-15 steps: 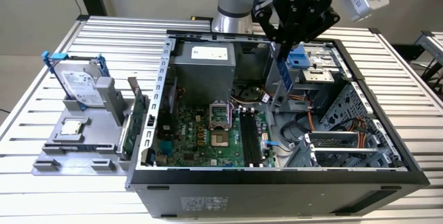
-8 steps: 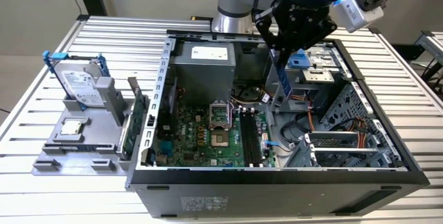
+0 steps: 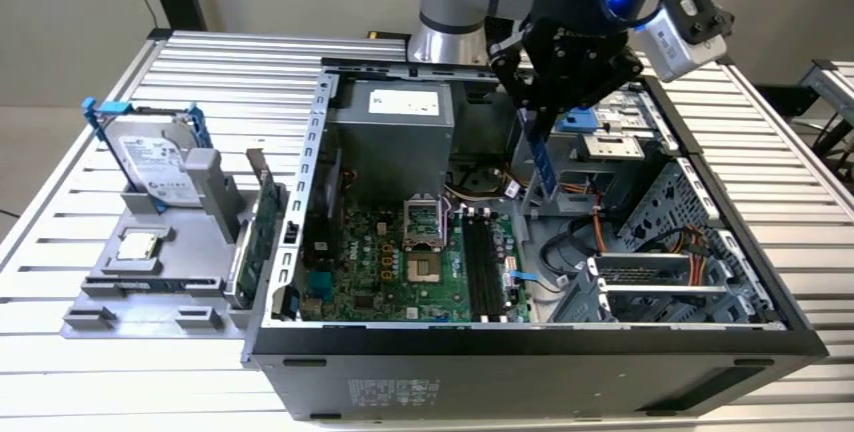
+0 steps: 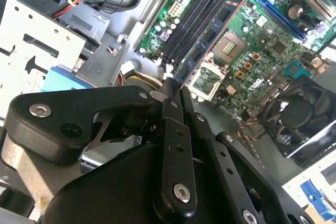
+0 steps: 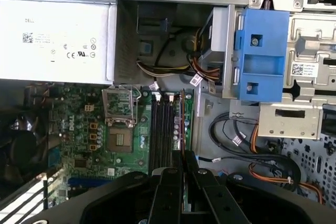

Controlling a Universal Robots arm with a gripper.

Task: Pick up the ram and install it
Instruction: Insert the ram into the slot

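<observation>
The hand (image 5: pixel 183 157) pinches the ram (image 5: pixel 182 124) edge-on over the black memory slots (image 5: pixel 163 129) of the motherboard (image 5: pixel 79 129).

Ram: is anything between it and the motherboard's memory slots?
Nothing visible. The gripper holds the ram upright over the open case, and the memory slots lie uncovered; the black cables sit to the exterior view's right of them.

Even bright light, soft shadows inside the case (image 3: pixel 534 377), glare on the metal bracket (image 4: pixel 16 24)
</observation>
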